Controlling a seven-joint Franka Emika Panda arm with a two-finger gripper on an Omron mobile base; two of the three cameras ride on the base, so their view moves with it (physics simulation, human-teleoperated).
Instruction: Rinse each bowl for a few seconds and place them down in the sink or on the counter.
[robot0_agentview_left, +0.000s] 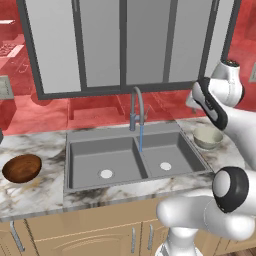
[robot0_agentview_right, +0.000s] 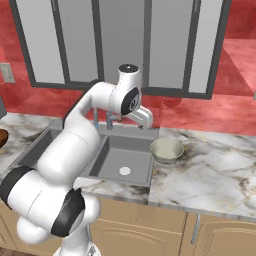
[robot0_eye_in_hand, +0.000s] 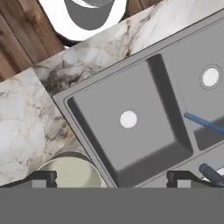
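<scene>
Below the hand (robot0_eye_in_hand: 111, 177), seen through its own camera, lies the right basin of the grey sink (robot0_eye_in_hand: 144, 144), with the white drain (robot0_eye_in_hand: 128, 119) almost straight under the gap between the fingers. Both dark fingertips (robot0_eye_in_hand: 43, 178) stand far apart at the bottom of that view with nothing between them, so the hand is released and grasps nothing. Just under the left fingertip sits the pale bowl (robot0_eye_in_hand: 70, 170), its cream inside facing up; it rests on the marble table (robot0_eye_in_hand: 26, 118) right beside the sink's rim, apart from the fingers. A thin blue stream of water (robot0_eye_in_hand: 203, 123) crosses the divider toward the other basin, off to the hand's right in that view, and the faucet's base (robot0_eye_in_hand: 210, 173) shows near the right fingertip.

From the left base camera the faucet (robot0_agentview_left: 137, 107) rises behind the middle of the sink (robot0_agentview_left: 75, 145), and the water (robot0_agentview_left: 141, 138) falls from its spout near the divider. The pale bowl (robot0_agentview_left: 208, 136) stands on the table to the right of the sink, below the raised arm. Well away from the hand, on the table (robot0_agentview_left: 45, 187) left of the sink, the dark reddish-brown bowl (robot0_agentview_left: 22, 168) lies tilted, its opening turned partly sideways. From the right base camera the pale bowl (robot0_agentview_right: 166, 150) stands upright, just beside the sink's right edge (robot0_agentview_right: 152, 167)
</scene>
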